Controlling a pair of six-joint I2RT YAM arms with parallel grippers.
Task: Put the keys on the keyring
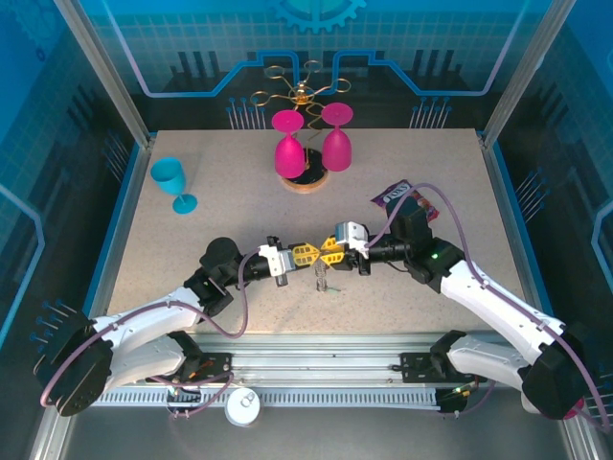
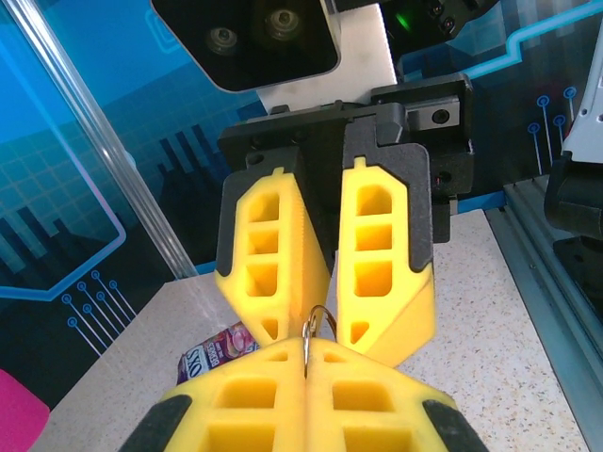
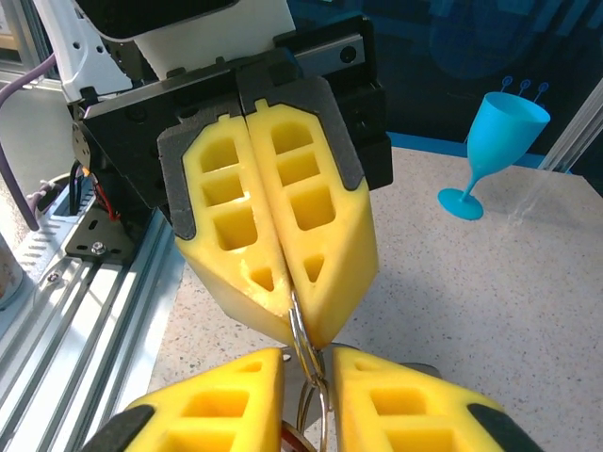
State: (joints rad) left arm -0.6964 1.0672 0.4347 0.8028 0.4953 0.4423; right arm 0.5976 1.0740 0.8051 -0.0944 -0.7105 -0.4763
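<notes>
1. Far left of the speckled beige counter (image 1: 230, 206), a turquoise plastic goblet (image 1: 173, 182) stands well apart from the work.
2. Left tool (image 1: 308, 255): its 2 yellow fingers are pressed together, pinching a thin silvery wire ring (image 2: 318, 314), which I take to be part of the keyring. The right wrist view agrees: the wire is caught at the fingertips.
3. Under the meeting point, the top view shows small silvery keys (image 1: 321, 278), 1 with a pale green tag (image 1: 334, 288). I cannot tell whether they hang or rest on the counter.
4. Right tool (image 1: 331, 248): tip to tip with the left tool, fingers a narrow gap apart, wire rings running through that gap. I cannot tell whether it clamps them.
5. A purple snack packet (image 1: 391, 195) lies beside the right arm, away from the work.
6. Judgement: the step in hand is passing the keyring from the left tool to the right. The next move calls for the right grip to close on the wire before the left lets go; a slip would drop the bunch.
</notes>
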